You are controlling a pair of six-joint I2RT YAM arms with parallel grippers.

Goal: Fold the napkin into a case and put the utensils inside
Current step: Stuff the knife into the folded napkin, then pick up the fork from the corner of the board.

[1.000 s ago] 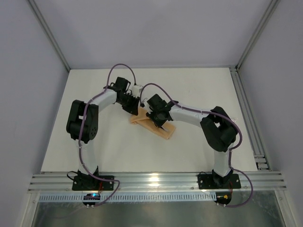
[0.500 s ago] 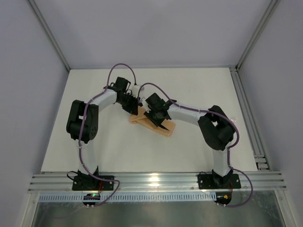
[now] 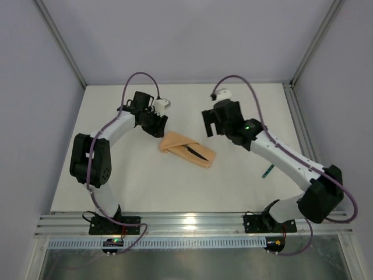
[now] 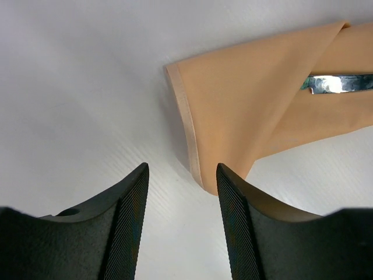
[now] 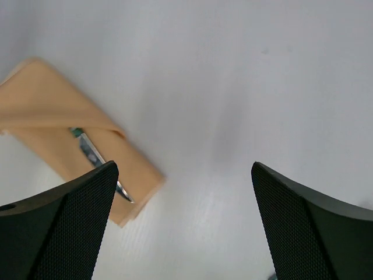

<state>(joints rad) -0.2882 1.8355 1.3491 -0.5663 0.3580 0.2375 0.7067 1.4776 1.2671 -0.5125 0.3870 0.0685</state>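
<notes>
A: From the left: how does the left gripper (image 4: 182, 175) stand?
B: Its fingers are moderately apart with nothing between them. It hovers over the table (image 3: 116, 175) just off the hemmed left end of the case (image 4: 233, 99), not touching it.
A: And the case?
B: It lies mid-table, slanting down toward the right, between the two grippers. It is thin folded cloth: light, limp, and likely to unfold if tugged. The sound place to pinch is the top flap at the mouth, lifting only that layer so the fold beneath is not disturbed.
A: What is inside?
B: One knife (image 4: 341, 83). Its silver blade shows in the opening, with a bit of teal handle under the flap. It looks stiff, slim and smooth, so the metal is probably slippery. The handle is the better hold.
A: The right gripper (image 5: 183, 172)?
B: Its jaws are spread wide and empty. It hangs above the table to the right of the case, well apart from it.
A: Further right?
B: One teal sliver (image 3: 267, 171) lies on the table beside the right arm (image 3: 288, 162). It is likely the fork, though too small to be sure. Thin and lying flat, it would want a pinch across the handle.
A: The count?
B: One case, one knife, one probable fork, two empty grippers.
</notes>
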